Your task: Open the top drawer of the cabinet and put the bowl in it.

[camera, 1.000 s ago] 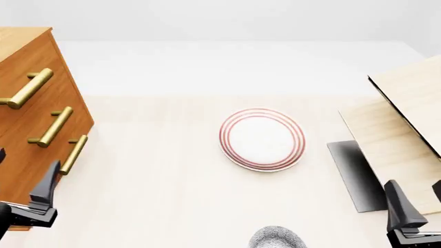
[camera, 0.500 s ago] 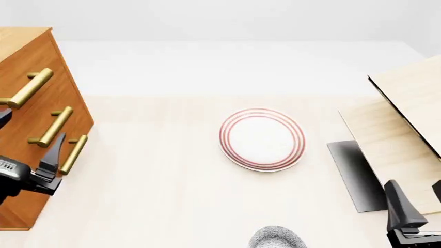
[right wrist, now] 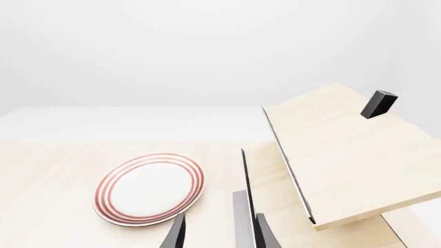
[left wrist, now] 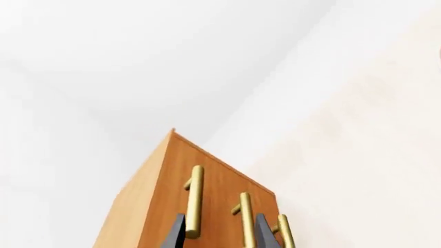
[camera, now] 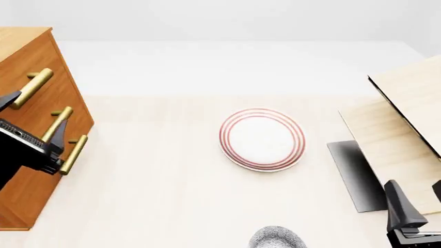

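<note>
The orange-brown cabinet [camera: 24, 178] stands at the table's left edge with all three drawers shut. Its top drawer [camera: 49, 58] carries the uppermost brass handle [camera: 31, 87] [left wrist: 195, 199]. My left gripper [camera: 34, 118] [left wrist: 220, 235] is open and hovers in front of the drawer faces, its fingers on either side of the middle handle [camera: 57, 125], not gripping anything. The speckled grey bowl [camera: 277, 239] sits at the near table edge, partly cut off. At the near right, my right gripper [camera: 418, 197] [right wrist: 220, 232] is open and holds nothing.
A white red-ringed plate [camera: 262, 138] [right wrist: 150, 187] lies mid-table. A pale light-wood structure [camera: 406, 113] [right wrist: 344, 155] slants up at the right, with a dark grey slab [camera: 355, 173] at its foot and a small black block [right wrist: 379, 103] on top.
My left gripper has risen and moved forward from the near left table edge up to the cabinet's drawer handles. The right arm, bowl and plate have not moved.
</note>
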